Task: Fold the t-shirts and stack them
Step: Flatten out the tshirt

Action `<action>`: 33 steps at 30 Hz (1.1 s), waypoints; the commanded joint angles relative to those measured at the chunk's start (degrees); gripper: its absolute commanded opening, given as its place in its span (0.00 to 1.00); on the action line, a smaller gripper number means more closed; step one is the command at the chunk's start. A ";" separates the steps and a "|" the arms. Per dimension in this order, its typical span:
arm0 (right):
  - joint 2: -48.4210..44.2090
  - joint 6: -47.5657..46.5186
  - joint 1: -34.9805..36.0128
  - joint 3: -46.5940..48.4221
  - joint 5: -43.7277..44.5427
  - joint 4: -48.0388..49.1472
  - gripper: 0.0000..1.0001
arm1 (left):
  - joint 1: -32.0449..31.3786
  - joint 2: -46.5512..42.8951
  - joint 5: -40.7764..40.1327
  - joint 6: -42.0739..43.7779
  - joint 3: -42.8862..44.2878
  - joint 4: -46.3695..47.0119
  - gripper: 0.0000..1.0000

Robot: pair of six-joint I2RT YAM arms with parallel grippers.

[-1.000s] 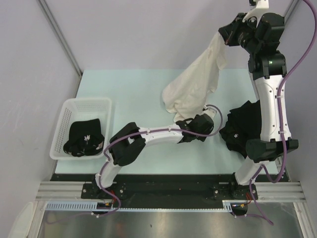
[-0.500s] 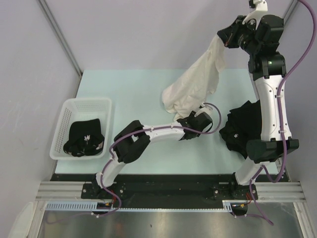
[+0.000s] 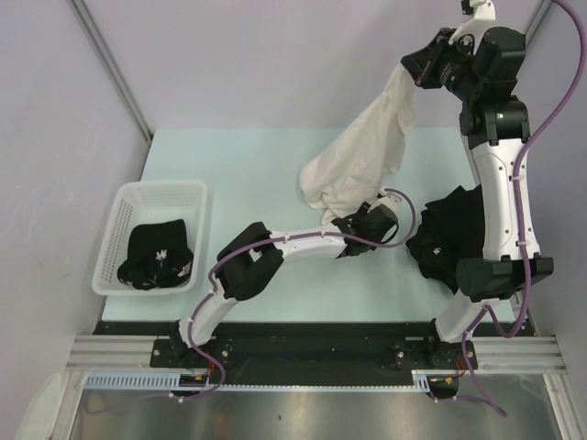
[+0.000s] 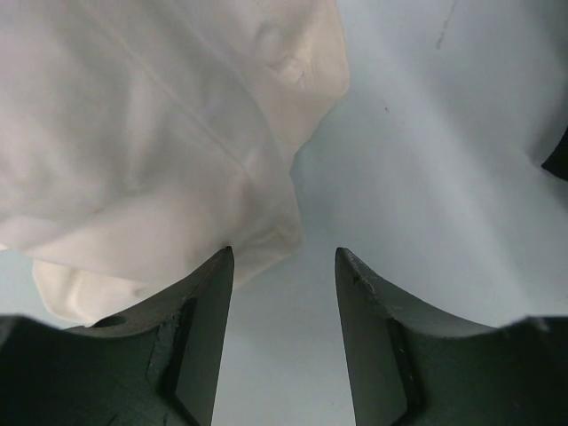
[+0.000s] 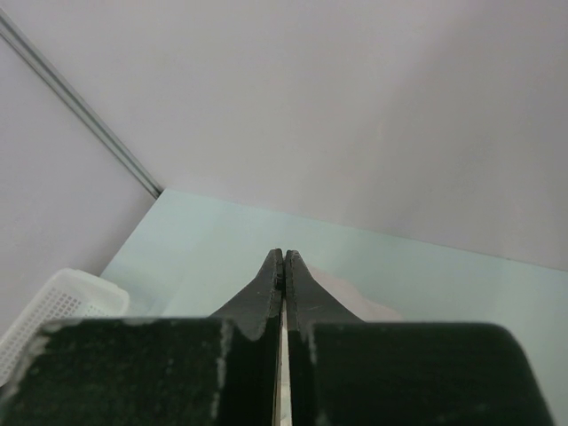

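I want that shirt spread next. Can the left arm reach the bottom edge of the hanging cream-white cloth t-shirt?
Probably yes: the open left gripper sits right at the lower edge of the cream-white cloth t-shirt, with nothing in between.

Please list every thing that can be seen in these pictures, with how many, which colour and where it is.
cream-white t-shirt: one, cream-white, hanging from the raised gripper, lower end down at the table's centre.
black t-shirts: one heap, number unclear, black, right side of the table.
black bundle: one, black cloth with white print, inside the basket.
basket: one, white mesh, left side of the table.
table: one, pale green.
left gripper: one, dark fingers, open, beside the cream-white t-shirt's lower end.
right gripper: one, dark fingers, shut on the cream-white t-shirt, held high at far right.
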 commanded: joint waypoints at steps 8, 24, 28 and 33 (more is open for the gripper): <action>-1.58 0.35 -0.18 -0.71 -1.49 4.07 0.00 | -1.11 3.57 1.43 1.11 5.09 3.52 0.55; -1.67 1.05 -0.45 -2.30 -2.63 4.77 0.00 | -1.02 5.51 -3.40 2.95 5.09 2.55 0.52; -1.93 1.05 -0.45 -2.91 -2.63 4.86 0.00 | -0.14 4.81 -4.37 1.81 4.30 1.58 0.52; -2.11 1.22 -0.45 -3.18 -2.72 4.95 0.00 | 0.56 4.46 -3.58 1.28 2.80 2.29 0.43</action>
